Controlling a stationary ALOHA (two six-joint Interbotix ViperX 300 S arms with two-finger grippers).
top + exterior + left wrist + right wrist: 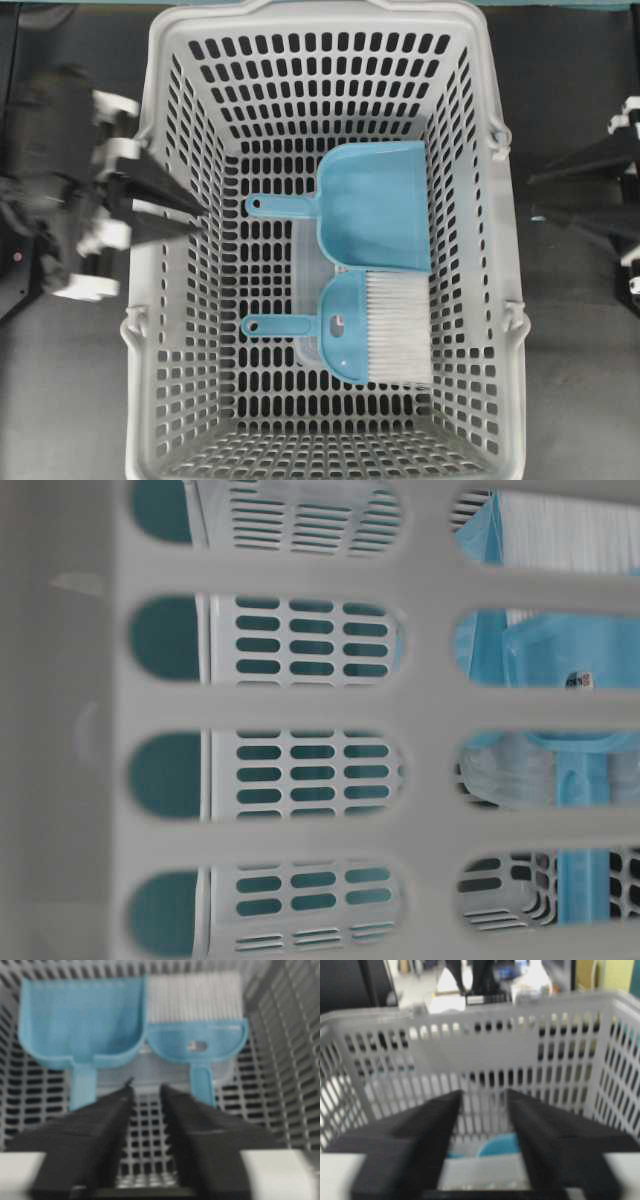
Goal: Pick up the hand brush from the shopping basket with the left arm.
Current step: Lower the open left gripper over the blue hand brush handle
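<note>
The hand brush (375, 328) lies ungrasped on the shopping basket (180, 300) floor beside the dustpan (375, 205). The left gripper (197, 218), jaws parted and empty, seems just over the rim; reach, grasp and lift remain

Hand brush (345, 330) (seemingly flat) in shopping basket (170, 300).

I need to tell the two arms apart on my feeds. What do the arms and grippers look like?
Both look alike: black arms with white fittings. The left gripper has two long black tapered fingers with ridged inner faces and white blocks at their bases. The right gripper shows the same black fingers. Motion blur hides cables and markings.
</note>
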